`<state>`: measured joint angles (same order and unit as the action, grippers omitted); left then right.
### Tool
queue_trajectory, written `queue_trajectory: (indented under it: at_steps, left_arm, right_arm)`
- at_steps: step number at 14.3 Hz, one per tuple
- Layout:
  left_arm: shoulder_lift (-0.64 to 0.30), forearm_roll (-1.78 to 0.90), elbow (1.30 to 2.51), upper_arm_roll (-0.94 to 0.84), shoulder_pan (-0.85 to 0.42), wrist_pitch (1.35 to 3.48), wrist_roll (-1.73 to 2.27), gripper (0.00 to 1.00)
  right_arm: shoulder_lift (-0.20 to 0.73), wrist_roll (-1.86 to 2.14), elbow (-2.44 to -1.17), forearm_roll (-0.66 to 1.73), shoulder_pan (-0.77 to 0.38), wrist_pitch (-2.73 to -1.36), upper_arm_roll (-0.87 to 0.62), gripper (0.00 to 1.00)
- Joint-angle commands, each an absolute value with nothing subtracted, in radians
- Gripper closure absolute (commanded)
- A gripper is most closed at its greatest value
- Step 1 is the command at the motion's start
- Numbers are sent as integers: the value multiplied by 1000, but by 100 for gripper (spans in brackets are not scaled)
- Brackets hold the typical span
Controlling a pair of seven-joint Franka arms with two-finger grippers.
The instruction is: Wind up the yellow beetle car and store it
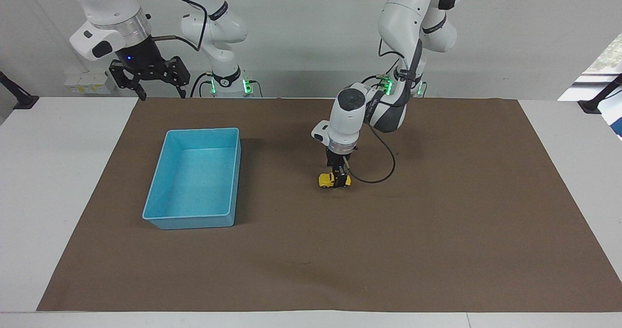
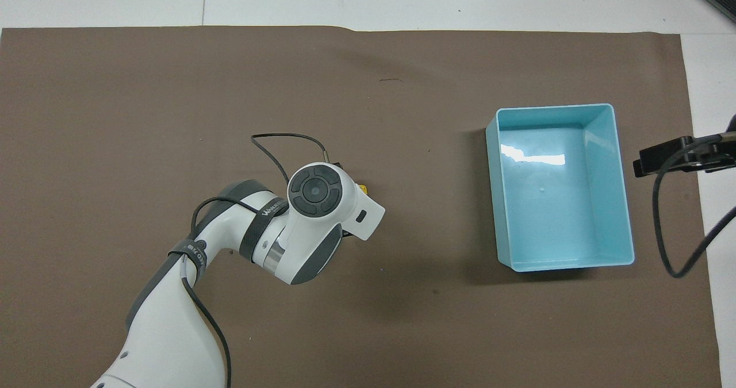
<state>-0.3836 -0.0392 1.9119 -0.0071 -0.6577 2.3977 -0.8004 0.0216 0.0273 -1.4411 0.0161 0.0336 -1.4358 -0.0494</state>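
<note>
Yellow beetle car sits on the mat with the left gripper down around it, probably to pull it back; can't tell if those jaws have clamped. Right gripper waits above the blue bin end, jaws apart.

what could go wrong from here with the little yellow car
1. The left claw straddles the toy car near its middle, but the car may still pivot or slip when lifted.
2. The car sits on the brown mat, apart from the blue bin; a weak grip could drop it on the way.
</note>
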Motion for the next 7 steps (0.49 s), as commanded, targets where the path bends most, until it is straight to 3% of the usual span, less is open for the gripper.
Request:
queue_trajectory:
  at_steps: [1, 7]
  left_arm:
    - [-365, -15, 1914, 11, -675, 2370, -773, 100]
    - [-362, -14, 1927, 9, -660, 2368, -814, 100]
  right_arm:
    - [21, 12, -1431, 37, 46, -1428, -58, 0]
    - [21, 12, -1431, 37, 46, -1427, -58, 0]
